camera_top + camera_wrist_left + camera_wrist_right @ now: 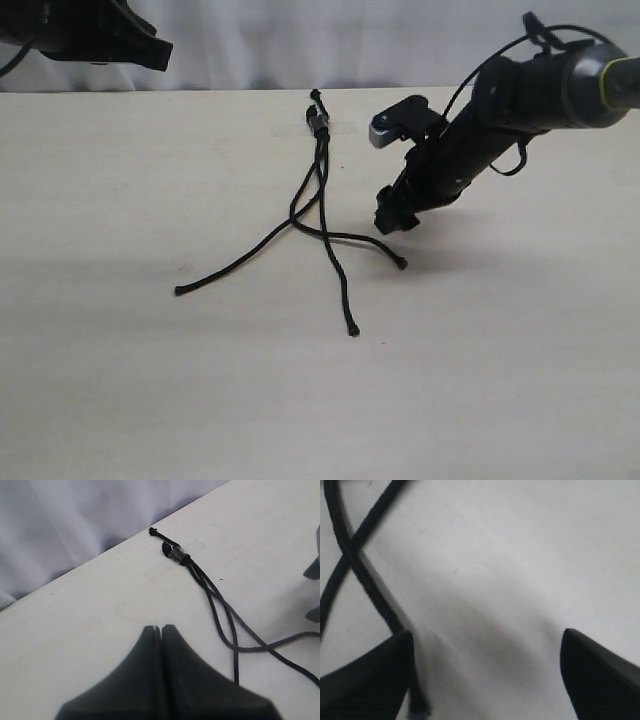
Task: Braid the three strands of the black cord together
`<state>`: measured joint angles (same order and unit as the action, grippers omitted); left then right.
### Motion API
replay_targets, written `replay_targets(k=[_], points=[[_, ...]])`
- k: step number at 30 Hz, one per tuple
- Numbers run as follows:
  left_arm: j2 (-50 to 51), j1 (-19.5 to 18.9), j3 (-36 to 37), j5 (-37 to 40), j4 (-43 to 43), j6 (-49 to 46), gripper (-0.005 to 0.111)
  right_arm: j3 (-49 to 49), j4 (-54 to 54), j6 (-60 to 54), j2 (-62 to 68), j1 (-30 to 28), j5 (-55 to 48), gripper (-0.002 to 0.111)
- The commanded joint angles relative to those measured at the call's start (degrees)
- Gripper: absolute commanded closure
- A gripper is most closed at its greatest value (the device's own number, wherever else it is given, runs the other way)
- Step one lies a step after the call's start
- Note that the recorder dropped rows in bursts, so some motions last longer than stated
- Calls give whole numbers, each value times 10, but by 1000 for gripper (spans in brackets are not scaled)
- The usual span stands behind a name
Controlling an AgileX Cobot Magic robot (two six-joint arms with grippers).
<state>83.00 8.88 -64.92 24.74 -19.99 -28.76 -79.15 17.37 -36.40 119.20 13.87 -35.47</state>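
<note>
The black cord lies on the table, its knot (318, 122) under a clear tape strip (172, 560) near the far edge. The three strands fan out toward me. One ends at the left (179, 291), one in the middle (354, 331), one at the right (402, 264). Strands cross about halfway down (300, 222). My right gripper (395, 217) hangs low just above the right strand, open, with mostly bare table between its fingers (380, 680). That strand (370, 585) runs along the inside of one finger. My left gripper (161, 628) is shut and empty, held back from the knot.
A white cloth backdrop (300, 40) hangs behind the table's far edge. The left arm (100, 40) sits high at the back left corner. The right arm (540, 90) reaches in from the back right, with glossy cables looping off it.
</note>
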Motion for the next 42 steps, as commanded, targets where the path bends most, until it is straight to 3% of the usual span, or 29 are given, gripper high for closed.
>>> replay_targets(k=[1,7,8,16,20,24,29,42], points=[[-2,1,2,-3,-7,-15,107,0,-1,28,-99,-23,6,51],[-61,30,58,-93,-8,-15,107,97,32,29,-284,-55,109,102],[-82,37,76,-116,-8,-15,107,128,41,32,-320,-59,134,104],[-269,102,270,-343,-14,5,107,367,136,48,-573,-37,375,104],[-359,112,370,-431,-19,42,107,455,152,56,-678,-31,415,104],[-435,112,416,-407,-17,55,107,517,152,79,-749,-31,415,104],[-488,112,420,-371,-17,55,107,580,152,133,-818,-31,412,104],[-517,111,421,-371,-17,37,107,612,152,133,-889,-31,414,104]])
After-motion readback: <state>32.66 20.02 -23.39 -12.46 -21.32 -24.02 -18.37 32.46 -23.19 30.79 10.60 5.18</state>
